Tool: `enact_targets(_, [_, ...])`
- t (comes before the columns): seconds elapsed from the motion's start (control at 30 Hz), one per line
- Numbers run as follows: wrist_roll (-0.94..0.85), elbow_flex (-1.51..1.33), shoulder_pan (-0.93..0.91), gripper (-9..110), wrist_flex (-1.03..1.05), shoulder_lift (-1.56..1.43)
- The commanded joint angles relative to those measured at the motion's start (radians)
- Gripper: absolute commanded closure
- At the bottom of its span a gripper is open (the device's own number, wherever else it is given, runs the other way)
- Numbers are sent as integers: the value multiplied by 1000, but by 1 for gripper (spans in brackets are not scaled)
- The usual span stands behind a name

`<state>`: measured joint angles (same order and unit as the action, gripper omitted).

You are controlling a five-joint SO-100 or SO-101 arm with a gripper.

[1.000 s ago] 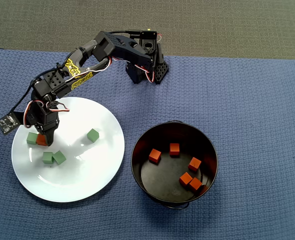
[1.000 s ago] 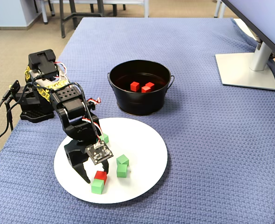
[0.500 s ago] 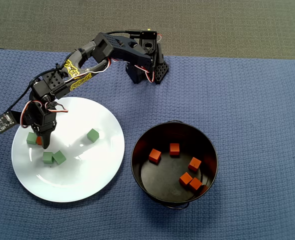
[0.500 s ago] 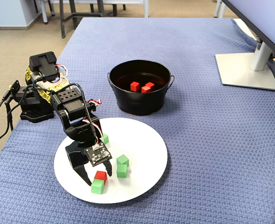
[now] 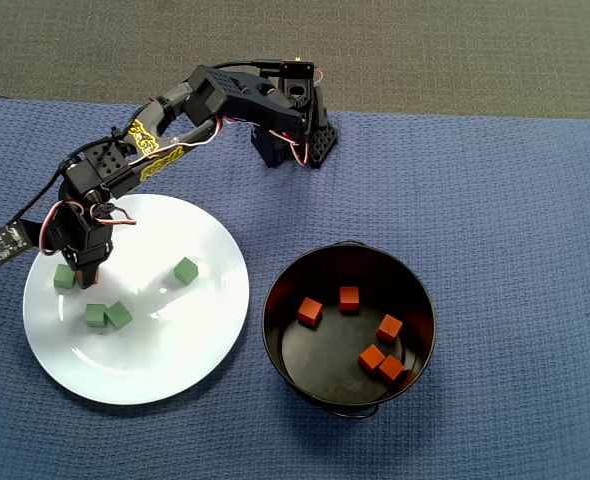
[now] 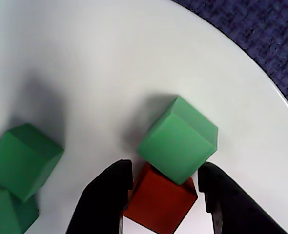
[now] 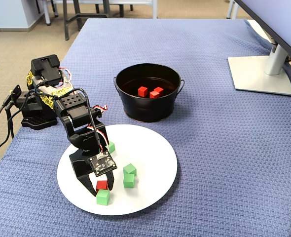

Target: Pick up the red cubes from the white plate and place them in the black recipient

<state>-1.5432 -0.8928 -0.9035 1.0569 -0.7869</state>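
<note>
One red cube [image 6: 158,202] lies on the white plate [image 6: 110,58] between my gripper's [image 6: 164,165] two black fingers. The left finger [image 6: 105,200] sits at the cube's edge. A thin gap shows between the cube and the right finger [image 6: 224,200], so the gripper is open around it. In the fixed view the gripper [image 7: 101,190] straddles this cube [image 7: 101,184]. In the overhead view the gripper [image 5: 83,275] hides it. The black recipient [image 5: 272,300] holds several red cubes [image 5: 310,311], some also seen in the fixed view [image 7: 143,91].
A green cube [image 6: 178,139] touches the red cube's far side, and another green cube [image 6: 24,158] lies to the left in the wrist view. Several green cubes [image 5: 185,270] are spread over the plate [image 5: 175,345]. A monitor stand [image 7: 261,74] stands at the fixed view's right.
My gripper has moved down over the red cube, which now sits between the fingers and is hidden in the overhead view. The fingers stand closer together.
</note>
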Motion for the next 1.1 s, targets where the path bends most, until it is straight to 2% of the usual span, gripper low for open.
enact_targets(0.0, [26, 69, 12, 95, -23, -18])
enact_targets(0.27, [5, 21, 20, 82, -15, -41])
enact_targets(0.77, [-8, -89, 37, 83, -9, -114])
enact_targets(0.9, [8, -92, 41, 90, -8, -123])
enact_targets(1.07, [15, -92, 43, 90, 0, -132])
